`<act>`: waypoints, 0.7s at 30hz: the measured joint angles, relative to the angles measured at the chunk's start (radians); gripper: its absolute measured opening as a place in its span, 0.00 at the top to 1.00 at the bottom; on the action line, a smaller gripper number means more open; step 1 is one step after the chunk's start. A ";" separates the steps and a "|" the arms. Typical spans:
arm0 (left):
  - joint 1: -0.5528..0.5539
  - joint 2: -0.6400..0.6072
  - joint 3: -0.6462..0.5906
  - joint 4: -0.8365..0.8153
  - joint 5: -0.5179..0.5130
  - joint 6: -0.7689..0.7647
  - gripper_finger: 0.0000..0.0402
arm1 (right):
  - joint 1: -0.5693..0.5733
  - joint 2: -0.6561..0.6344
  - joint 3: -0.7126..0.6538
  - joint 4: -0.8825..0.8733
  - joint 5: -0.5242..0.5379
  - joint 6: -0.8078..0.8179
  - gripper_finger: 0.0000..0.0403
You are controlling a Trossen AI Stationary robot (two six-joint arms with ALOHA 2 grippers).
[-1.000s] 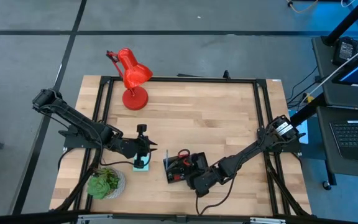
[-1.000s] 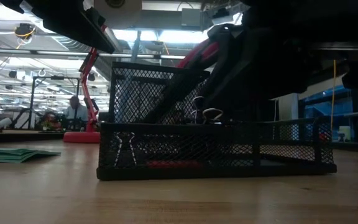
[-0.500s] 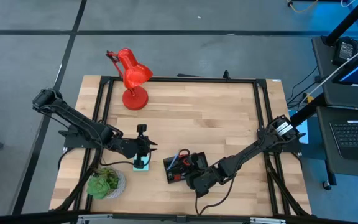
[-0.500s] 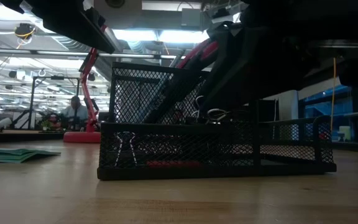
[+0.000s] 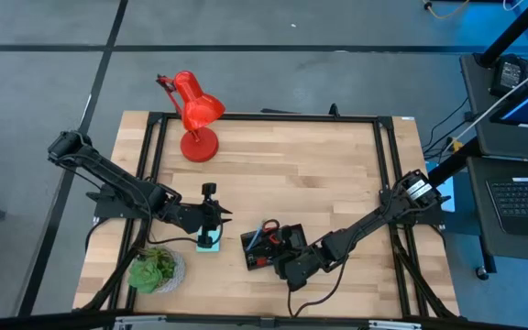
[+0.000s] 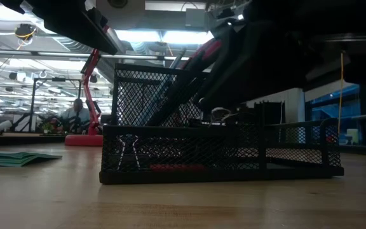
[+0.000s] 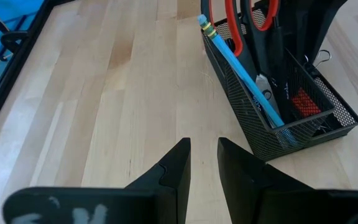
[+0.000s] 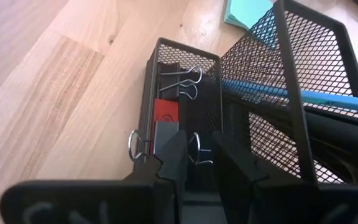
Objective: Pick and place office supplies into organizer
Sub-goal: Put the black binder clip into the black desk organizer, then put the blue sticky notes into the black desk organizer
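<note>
Two pincers [image 5: 211,220] [image 5: 287,266] flank the organizer [image 5: 266,247], fingers slightly parted

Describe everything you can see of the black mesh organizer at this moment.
The organizer is black wire mesh: a tall pen cup joined to a low tray. It stands upright on the wooden table's near half, right of the blue notepad. The cup holds a light blue pencil and red-handled scissors; the tray holds binder clips and a small red piece. The right gripper hangs over the tray.
</note>
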 joint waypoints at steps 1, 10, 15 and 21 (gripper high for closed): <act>0.000 0.000 0.000 0.000 0.000 0.000 0.81 | 0.000 0.000 0.000 0.003 0.000 0.000 0.81; 0.000 0.000 0.000 0.000 0.000 0.000 0.81 | 0.000 -0.001 0.001 0.020 0.000 -0.002 0.81; 0.000 0.000 0.000 0.000 0.000 0.000 0.81 | 0.000 -0.001 0.001 0.025 0.000 -0.004 0.81; 0.000 0.000 0.000 0.000 0.000 0.000 0.81 | 0.005 -0.001 0.001 0.049 0.000 -0.025 0.81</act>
